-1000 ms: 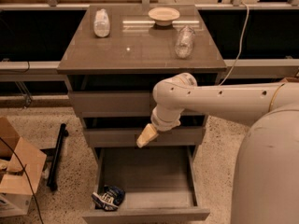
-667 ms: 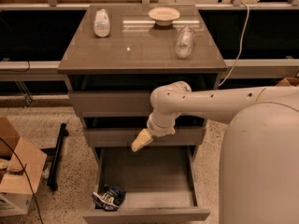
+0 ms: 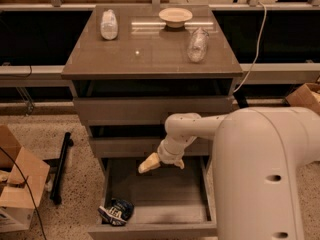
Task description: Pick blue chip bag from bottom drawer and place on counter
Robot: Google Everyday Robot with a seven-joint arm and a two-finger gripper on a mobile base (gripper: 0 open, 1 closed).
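The blue chip bag [image 3: 116, 212] lies crumpled in the front left corner of the bottom drawer [image 3: 155, 228], which is pulled out. My gripper [image 3: 163, 163] hangs over the back of that drawer, just below the middle drawer's front, pointing down and to the left. Its two cream fingers [image 3: 148, 164] stand apart with nothing between them. The gripper is above and to the right of the bag and does not touch it. The counter [image 3: 150, 54] is the glossy top of the cabinet above.
On the counter lie two clear bottles [image 3: 108, 24] [image 3: 197, 44] and a shallow bowl [image 3: 175, 16] at the back. Cardboard boxes [image 3: 17, 189] and a black bar [image 3: 61, 166] sit on the floor to the left. My arm's bulky body [image 3: 265, 179] fills the right.
The arm has swung the gripper a little to the left and lower over the open bottom drawer. The bag has not moved.
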